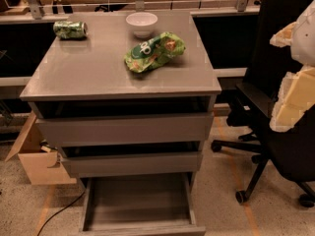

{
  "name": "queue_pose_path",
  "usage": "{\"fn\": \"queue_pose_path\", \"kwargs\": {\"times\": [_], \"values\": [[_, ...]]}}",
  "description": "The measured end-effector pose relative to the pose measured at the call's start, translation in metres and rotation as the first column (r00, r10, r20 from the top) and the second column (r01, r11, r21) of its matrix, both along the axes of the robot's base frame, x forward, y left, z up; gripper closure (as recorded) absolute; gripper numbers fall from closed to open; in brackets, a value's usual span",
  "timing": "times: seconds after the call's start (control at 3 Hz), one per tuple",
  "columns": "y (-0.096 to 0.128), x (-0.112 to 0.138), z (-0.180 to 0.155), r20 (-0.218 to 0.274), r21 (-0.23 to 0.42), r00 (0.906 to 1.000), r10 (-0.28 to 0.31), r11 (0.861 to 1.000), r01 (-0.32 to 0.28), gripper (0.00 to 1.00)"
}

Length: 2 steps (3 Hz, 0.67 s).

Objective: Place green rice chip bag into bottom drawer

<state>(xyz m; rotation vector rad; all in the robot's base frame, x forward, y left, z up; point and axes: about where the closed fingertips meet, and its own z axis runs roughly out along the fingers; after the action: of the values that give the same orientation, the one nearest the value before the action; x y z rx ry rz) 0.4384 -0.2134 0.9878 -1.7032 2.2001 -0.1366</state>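
**Operator:** Where does the job stand?

**Inspector:** Your bright green, crinkled, glossy rice chip bag (154, 51) lies flat on the grey desk (88, 68), toward the back right. It sits just in front of the white round ceramic bowl (141, 23) and well apart from the green soda can (70, 29), which is on its side at the back left. Nothing is touching the bag.

**Operator:** And the drawer?

**Inspector:** The bottom drawer (138, 200), a wide shallow grey tray, stands pulled out at the foot of the cabinet with nothing in it. The two grey drawers above it are only slightly out. In my judgement you have access to the drawer, and that is all that is done.

**Operator:** The tool?

**Inspector:** Your pale cream tool (294, 90) hangs at the far right edge of the view, in front of the black office chair (275, 146). It is well apart from the bag and carries nothing that I can see. It is spread fully open.

**Operator:** What remains?

**Inspector:** Practically the whole task. You have yet to reach the bag, grip it, lift it off the desk, bring it down past the two upper fronts and release it in the tray.
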Motion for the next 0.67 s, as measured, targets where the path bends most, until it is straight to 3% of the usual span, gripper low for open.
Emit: {"fn": "queue_pose_path", "kwargs": {"times": [0.33, 0.67], "values": [[0.001, 0.001, 0.0, 0.003, 0.0, 1.0, 0.001, 1.0, -0.001, 0.0], [0.025, 0.047, -0.014, 0.022, 0.009, 0.9959, 0.087, 0.996, -0.088, 0.0]]}}
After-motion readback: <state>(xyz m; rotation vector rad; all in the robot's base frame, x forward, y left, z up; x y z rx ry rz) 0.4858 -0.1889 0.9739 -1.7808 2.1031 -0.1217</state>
